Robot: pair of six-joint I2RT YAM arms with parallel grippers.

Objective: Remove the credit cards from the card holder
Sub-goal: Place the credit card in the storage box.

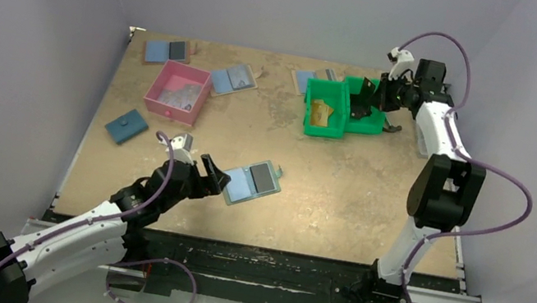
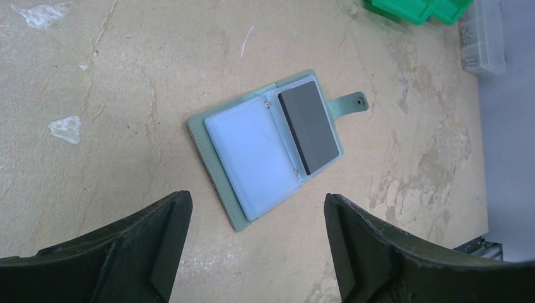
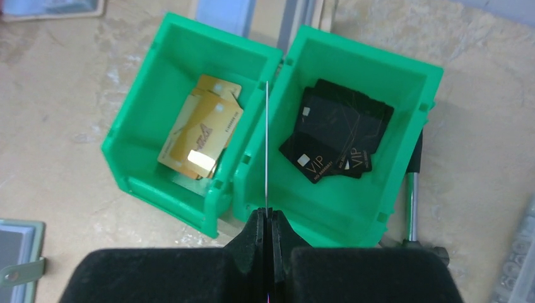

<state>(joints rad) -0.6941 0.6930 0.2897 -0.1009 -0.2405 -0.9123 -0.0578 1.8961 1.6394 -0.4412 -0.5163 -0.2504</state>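
Note:
The card holder [image 1: 252,181] [image 2: 271,148] lies open and flat on the table, pale blue inside with a dark grey panel on its right half and a grey-green rim and strap. My left gripper [image 1: 212,176] [image 2: 257,218] hovers just short of its near corner, open and holding nothing. Orange-yellow credit cards [image 3: 202,129] [image 1: 321,113] lie in the left green bin [image 3: 142,120]. My right gripper [image 3: 267,214] [image 1: 373,95] is over the right green bin, shut on a thin dark card [image 3: 267,145] seen edge-on.
The right green bin [image 3: 404,101] holds black VIP cards [image 3: 337,132]. A pink bin [image 1: 177,91] stands at the back left, with a dark blue closed wallet [image 1: 126,126] in front of it. Other blue-and-grey folders [image 1: 167,51] [image 1: 230,78] lie along the back.

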